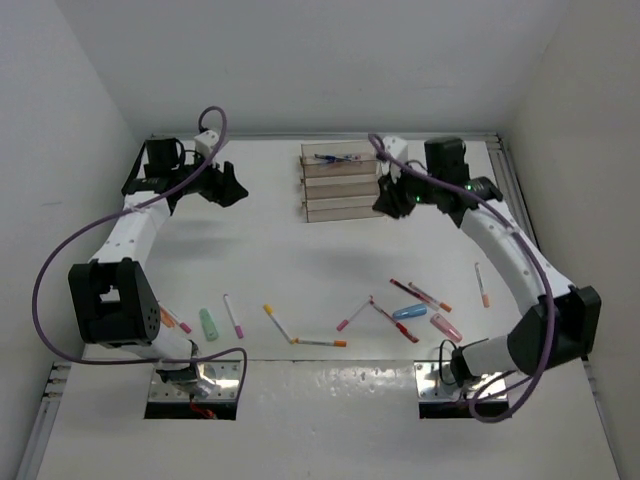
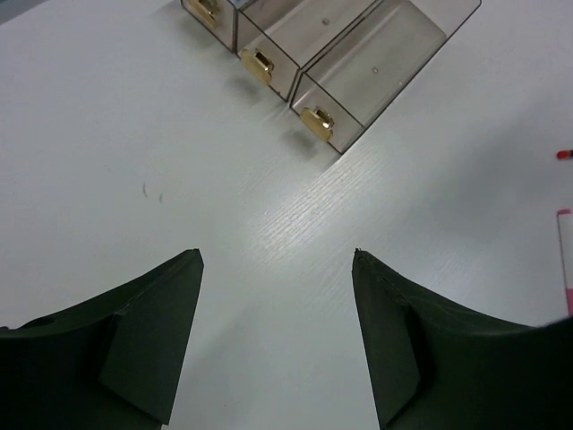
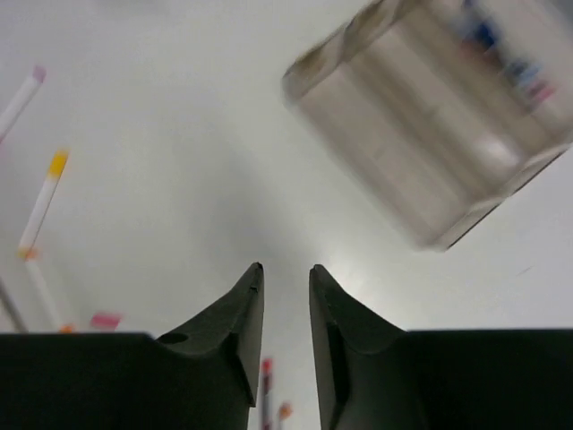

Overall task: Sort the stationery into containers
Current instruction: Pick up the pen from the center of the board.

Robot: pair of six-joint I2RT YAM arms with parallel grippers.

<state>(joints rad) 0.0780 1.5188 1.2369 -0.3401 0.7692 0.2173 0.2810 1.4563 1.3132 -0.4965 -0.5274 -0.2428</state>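
Along the near half of the counter (image 1: 290,260) lie most pens (image 1: 320,342), well apart from the trays (image 1: 340,190) at the back; the far tray holds a few. Over there the left hand (image 1: 228,187) gapes wide and empty. Beside the trays' end, the right hand (image 1: 392,203) is narrow and holds nothing. Pens look light, stiff, slick and likely to roll, so pinch one mid-barrel, across its length.
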